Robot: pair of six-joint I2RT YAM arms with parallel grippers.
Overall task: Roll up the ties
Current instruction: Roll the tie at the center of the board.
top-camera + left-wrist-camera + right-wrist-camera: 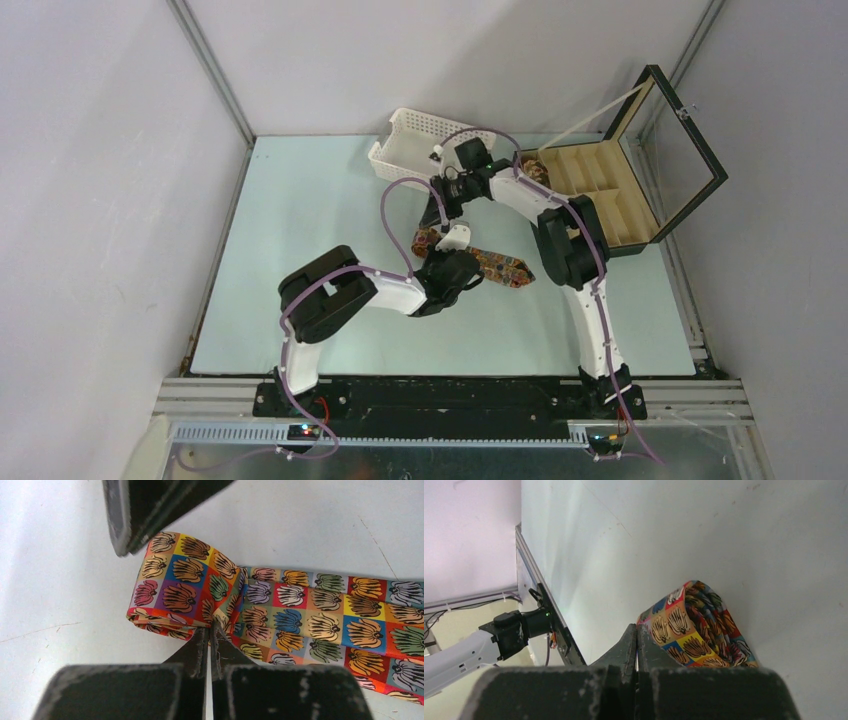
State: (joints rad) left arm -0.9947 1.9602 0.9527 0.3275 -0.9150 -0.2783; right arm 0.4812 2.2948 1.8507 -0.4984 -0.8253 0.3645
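- The tie [300, 615] lay near the middle of the table [300, 280]. One end was wound into a loose, flattened coil [175, 595], and the rest lay flat toward the right arm's side. Nothing visibly clamped the layers, so the coil could spring open.
- The left gripper [210, 635] had its fingers pressed together, with the tips at the near edge where coil met flat strip. Whether a layer of fabric was caught between them could not be told. If the tips only rested there, a push would probably slide the coil along the smooth table instead of turning it.
- The right gripper [636, 640] was also pressed together. Its tip was just beside the coil's open side and it held nothing that could be seen. Pressure from that side alone might telescope the coil and squeeze the inner turns out sideways.
- Both grippers crowded the same small coil, so a careless move by one could knock the other or drag the fabric off line.
- The flat strip ran at a slant, and rolling on without squaring it would likely give a lopsided, cone-shaped coil.
- The white basket [415, 140] and the open black box [640, 215] stood well apart from the tie, so they posed little risk.
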